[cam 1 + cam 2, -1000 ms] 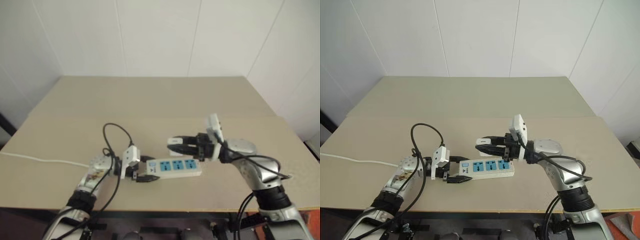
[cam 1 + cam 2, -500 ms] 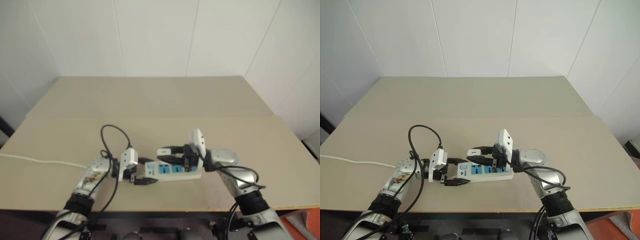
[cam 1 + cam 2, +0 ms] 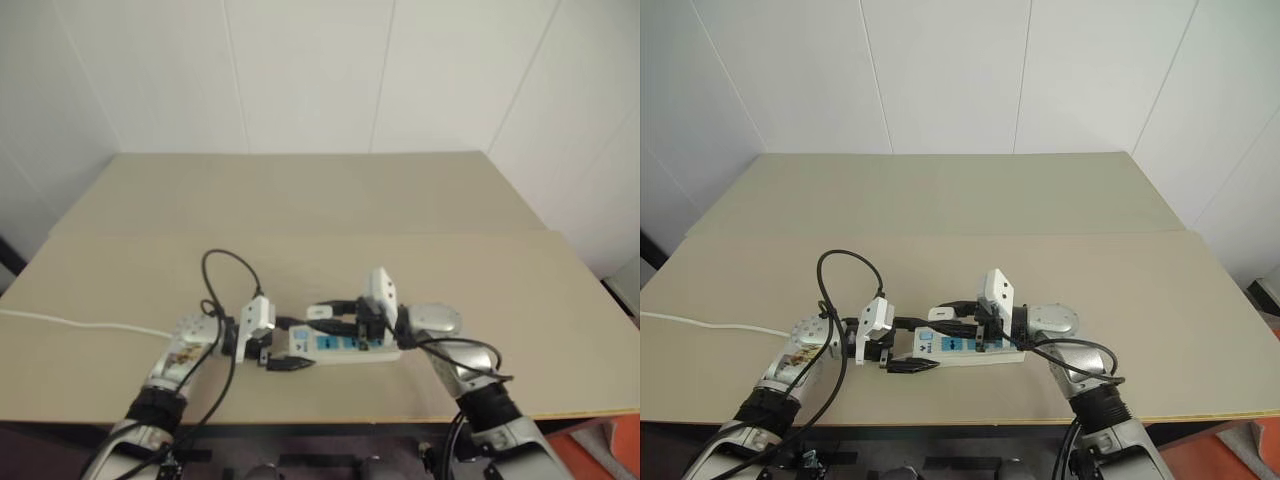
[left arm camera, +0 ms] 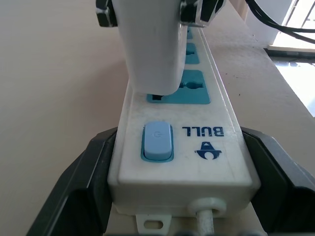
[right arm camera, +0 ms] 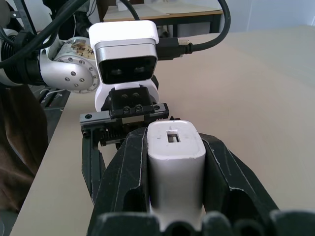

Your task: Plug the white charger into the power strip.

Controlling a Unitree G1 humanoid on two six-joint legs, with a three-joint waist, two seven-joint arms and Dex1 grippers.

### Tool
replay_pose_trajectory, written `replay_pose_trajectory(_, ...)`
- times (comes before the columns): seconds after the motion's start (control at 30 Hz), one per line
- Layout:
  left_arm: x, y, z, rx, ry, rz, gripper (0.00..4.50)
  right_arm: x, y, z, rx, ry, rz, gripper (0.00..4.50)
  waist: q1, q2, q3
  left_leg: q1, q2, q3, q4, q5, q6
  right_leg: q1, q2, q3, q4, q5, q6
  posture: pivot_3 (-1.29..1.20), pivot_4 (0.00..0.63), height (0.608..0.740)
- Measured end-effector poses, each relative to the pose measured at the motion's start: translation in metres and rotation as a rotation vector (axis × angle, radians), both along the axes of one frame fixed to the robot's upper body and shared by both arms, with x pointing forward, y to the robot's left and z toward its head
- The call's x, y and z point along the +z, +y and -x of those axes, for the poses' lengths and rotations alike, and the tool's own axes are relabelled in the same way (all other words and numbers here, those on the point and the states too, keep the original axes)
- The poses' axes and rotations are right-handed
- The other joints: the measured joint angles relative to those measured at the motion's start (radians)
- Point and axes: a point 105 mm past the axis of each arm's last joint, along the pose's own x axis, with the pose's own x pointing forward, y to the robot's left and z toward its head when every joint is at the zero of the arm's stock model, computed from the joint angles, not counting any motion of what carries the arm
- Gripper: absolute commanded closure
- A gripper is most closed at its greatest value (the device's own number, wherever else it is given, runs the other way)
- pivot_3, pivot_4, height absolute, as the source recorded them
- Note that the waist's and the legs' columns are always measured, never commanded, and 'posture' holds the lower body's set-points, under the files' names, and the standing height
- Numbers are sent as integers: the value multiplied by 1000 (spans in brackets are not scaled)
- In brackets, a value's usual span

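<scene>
charger [image 4: 151,46] — seemingly atop power strip [image 4: 216,130]

Even soft indoor light, left eye view hazy, wrist views sharp w/ blurred bkgd; window glare

Plain white panelled walls [image 3: 300,70] with thin vertical seams, meeting at corners on both sides. Beige tabletop [image 3: 300,200] made of two boards, a seam running across between them. Beyond the table in the right wrist view, another table [image 5: 162,12] and a pale wall.
</scene>
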Motion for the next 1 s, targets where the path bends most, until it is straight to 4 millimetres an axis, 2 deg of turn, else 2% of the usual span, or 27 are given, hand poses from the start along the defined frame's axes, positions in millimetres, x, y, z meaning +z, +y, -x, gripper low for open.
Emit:
replay_pose_trajectory(0.57, 0, 1, 2, 12, 4, 0, 1211, -3, -1, -1, 45, -47, 22, 3343, -5, 0, 0, 0, 0, 0, 0, 0, 0, 1, 0, 0, 0, 0, 0, 0, 150, 740)
replay_pose_trajectory(1.0, 1, -3, 3, 16, 2, 3, 1211, -9, -13, -1, 71, -72, 59, 3343, 1, 0, 0, 1, 0, 0, 0, 0, 0, 1, 0, 0, 0, 0, 0, 0, 150, 740)
